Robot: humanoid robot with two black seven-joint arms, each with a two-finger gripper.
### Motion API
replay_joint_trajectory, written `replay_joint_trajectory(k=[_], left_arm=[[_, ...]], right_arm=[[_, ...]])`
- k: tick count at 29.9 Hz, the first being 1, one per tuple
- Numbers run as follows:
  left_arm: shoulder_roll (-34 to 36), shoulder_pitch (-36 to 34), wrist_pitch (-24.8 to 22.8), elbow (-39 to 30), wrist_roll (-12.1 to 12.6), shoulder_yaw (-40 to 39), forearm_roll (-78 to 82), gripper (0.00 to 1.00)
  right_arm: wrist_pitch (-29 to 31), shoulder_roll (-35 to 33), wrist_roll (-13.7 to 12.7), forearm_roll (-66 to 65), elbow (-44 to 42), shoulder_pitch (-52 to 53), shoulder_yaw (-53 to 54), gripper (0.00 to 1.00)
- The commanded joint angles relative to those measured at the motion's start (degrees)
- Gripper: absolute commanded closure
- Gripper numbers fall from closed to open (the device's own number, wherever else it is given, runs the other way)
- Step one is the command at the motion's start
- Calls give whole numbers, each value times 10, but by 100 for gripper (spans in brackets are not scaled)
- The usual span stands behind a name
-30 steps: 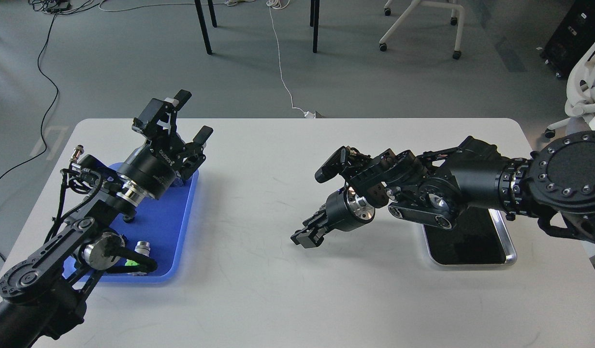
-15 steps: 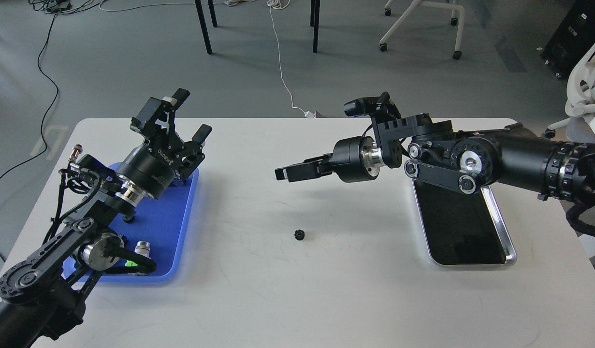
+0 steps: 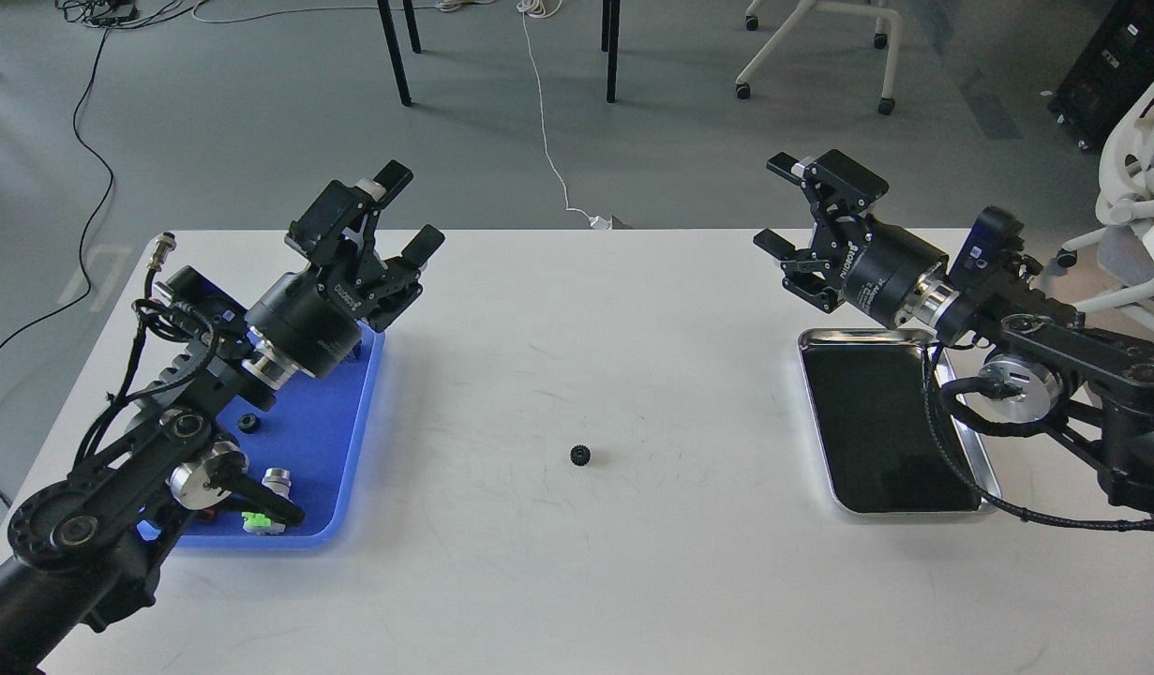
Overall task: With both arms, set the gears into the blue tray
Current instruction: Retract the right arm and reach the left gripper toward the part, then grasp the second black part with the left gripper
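Note:
One small black gear (image 3: 581,456) lies alone on the white table, near its middle. A second gear (image 3: 248,423) rests inside the blue tray (image 3: 337,441) at the left, partly behind my left arm. My left gripper (image 3: 406,210) is raised above the tray's far right corner, its fingers spread wide and holding nothing. My right gripper (image 3: 775,202) hovers over the far right part of the table, beyond the silver-rimmed tray, also open and holding nothing. Both grippers are well away from the loose gear.
A black-bottomed tray with a silver rim (image 3: 987,492) sits at the right under my right arm. Push-button switches (image 3: 265,502) with silver and green parts lie at the blue tray's near end. Chair and table legs stand on the floor beyond the table.
My right arm rose from the table centre, leaving the gear there, and swung back to the far right, its gripper now open. My left gripper shifted slightly up and right.

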Motion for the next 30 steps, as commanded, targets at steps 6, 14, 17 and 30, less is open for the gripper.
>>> replay_joint_trajectory(k=[6, 14, 17, 30], left_arm=[[16, -137, -4, 8, 0, 198, 370, 2], [-37, -197, 10, 68, 0, 279, 606, 3], [-66, -217, 31, 108, 0, 316, 606, 4], [-111, -238, 46, 182, 0, 376, 606, 17]], right_arm=[[41, 4, 0, 128, -33, -109, 109, 3], [41, 4, 0, 128, -33, -117, 109, 2], [41, 4, 0, 128, -33, -117, 109, 2], [40, 4, 0, 128, -33, -117, 109, 2]])
